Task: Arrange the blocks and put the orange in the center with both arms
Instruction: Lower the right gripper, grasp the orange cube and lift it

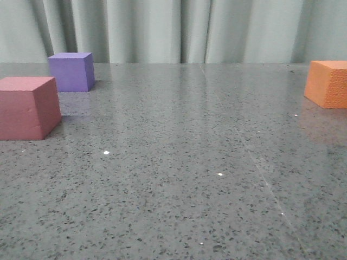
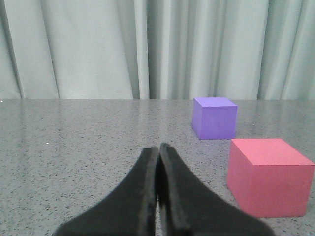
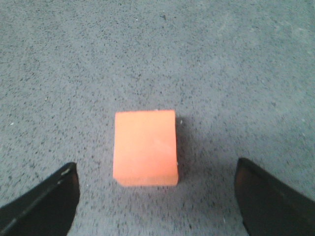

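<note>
The orange cube [image 1: 329, 83] sits at the table's far right; in the right wrist view it [image 3: 145, 147] lies on the table just ahead of my right gripper [image 3: 155, 169], whose black fingers [image 3: 49, 199] stand wide apart above it, open and empty. The purple cube [image 1: 71, 71] stands at the back left and the pink-red cube [image 1: 28, 106] nearer at the left edge. In the left wrist view my left gripper [image 2: 158, 147] is shut and empty, low over the table, with the pink-red cube [image 2: 268, 176] and the purple cube [image 2: 214, 117] ahead to one side. Neither gripper shows in the front view.
A grey speckled stone tabletop [image 1: 179, 162] spans the view, backed by a pale green curtain [image 1: 179, 27]. Bare tabletop lies between the left pair of cubes and the orange cube.
</note>
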Motion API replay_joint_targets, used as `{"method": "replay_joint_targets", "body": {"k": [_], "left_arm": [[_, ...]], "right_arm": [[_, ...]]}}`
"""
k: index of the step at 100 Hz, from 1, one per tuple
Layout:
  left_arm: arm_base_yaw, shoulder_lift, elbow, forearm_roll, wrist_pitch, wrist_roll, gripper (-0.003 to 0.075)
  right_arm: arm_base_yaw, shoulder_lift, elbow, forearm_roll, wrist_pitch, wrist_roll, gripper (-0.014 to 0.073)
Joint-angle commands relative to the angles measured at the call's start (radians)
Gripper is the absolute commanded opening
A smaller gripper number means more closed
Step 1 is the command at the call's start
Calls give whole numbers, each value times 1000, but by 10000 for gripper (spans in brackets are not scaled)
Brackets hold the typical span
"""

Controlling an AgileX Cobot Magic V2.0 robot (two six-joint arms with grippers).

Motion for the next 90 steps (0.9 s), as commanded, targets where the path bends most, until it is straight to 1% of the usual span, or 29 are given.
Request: {"method": "replay_joint_targets", "body": {"k": [1, 14, 33, 60, 90], "left_arm": [[-1, -33, 54, -8, -72, 2, -19], [-1, -33, 54, -8, -72, 2, -19], [-1, -33, 54, -8, -72, 2, -19], [-1, -33, 54, -8, -72, 2, -19], [-1, -33, 54, -8, -72, 2, -19]], "right_arm": [[-6, 49, -78, 0, -45, -25, 633], [-6, 137, -119, 0, -40, -34, 633], [-3, 217, -130, 0, -39, -49, 633], [23, 258, -130, 5, -51, -50, 633], [24, 329, -130, 6, -64, -50, 633]]}}
